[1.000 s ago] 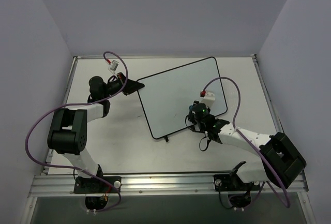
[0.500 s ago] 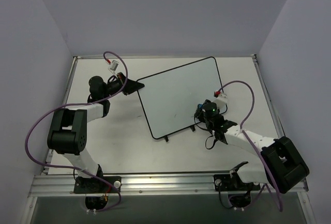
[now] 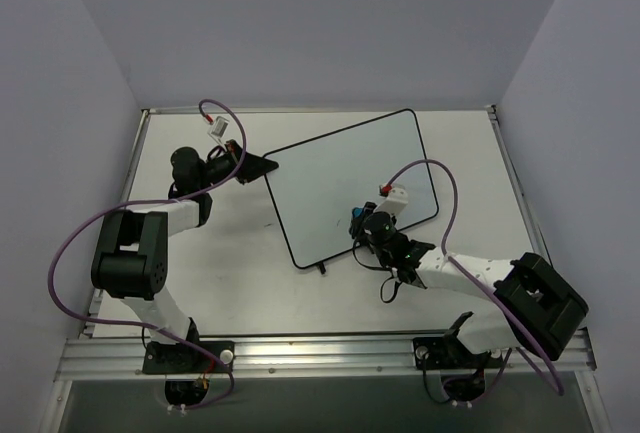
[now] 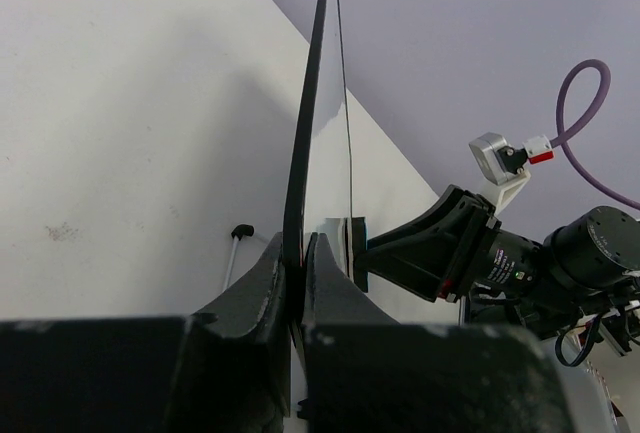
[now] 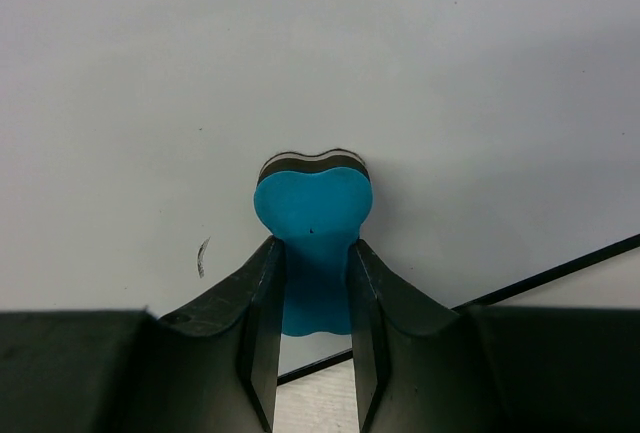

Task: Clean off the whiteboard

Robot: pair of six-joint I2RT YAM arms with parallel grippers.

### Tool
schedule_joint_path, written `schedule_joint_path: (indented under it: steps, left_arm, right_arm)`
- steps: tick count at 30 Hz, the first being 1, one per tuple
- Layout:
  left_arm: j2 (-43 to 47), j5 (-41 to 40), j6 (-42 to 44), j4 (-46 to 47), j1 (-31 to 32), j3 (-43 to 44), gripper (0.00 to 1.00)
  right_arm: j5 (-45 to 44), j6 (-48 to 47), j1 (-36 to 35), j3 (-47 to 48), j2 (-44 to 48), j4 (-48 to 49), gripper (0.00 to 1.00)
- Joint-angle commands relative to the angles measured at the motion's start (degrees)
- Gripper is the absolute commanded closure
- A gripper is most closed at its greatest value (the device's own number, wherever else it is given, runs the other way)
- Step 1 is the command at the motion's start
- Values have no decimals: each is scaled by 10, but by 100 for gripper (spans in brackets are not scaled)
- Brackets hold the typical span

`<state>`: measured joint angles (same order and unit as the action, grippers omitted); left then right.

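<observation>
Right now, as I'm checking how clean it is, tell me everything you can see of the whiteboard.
The whiteboard is a large white rectangle with rounded corners, a thin black frame and two small black feet on its near long edge. It sits skewed on the table. The left gripper clamps its left edge; the right gripper presses a blue eraser against its face, beside a black mark.

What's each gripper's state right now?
Left gripper: shut on the edge of the whiteboard.
Right gripper: shut on the blue eraser, whose tip is against the board.
</observation>
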<state>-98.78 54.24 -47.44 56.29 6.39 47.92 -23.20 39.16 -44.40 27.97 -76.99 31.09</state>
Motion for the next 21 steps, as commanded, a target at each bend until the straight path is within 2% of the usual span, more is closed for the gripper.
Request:
schedule_joint_path:
  steps: [1, 4, 7, 12, 18, 21]
  left_arm:
    - [8, 55, 123, 51, 8, -1, 98]
    - [3, 58, 118, 56, 8, 0, 98]
    - [-3, 58, 111, 67, 8, 1, 98]
    - [-3, 58, 110, 68, 8, -1, 98]
    - [2, 61, 113, 59, 7, 0, 98]
    - [3, 63, 113, 59, 7, 1, 98]
  right_arm:
    - [19, 21, 27, 17, -29, -54, 100]
    - [52, 15, 75, 3, -11, -65, 100]
    - [68, -18, 80, 7, 14, -55, 100]
    - [40, -37, -7, 62, -6, -60, 100]
    - [-21, -8, -103, 116, -61, -57, 100]
    - [-53, 10, -123, 126, -85, -67, 100]
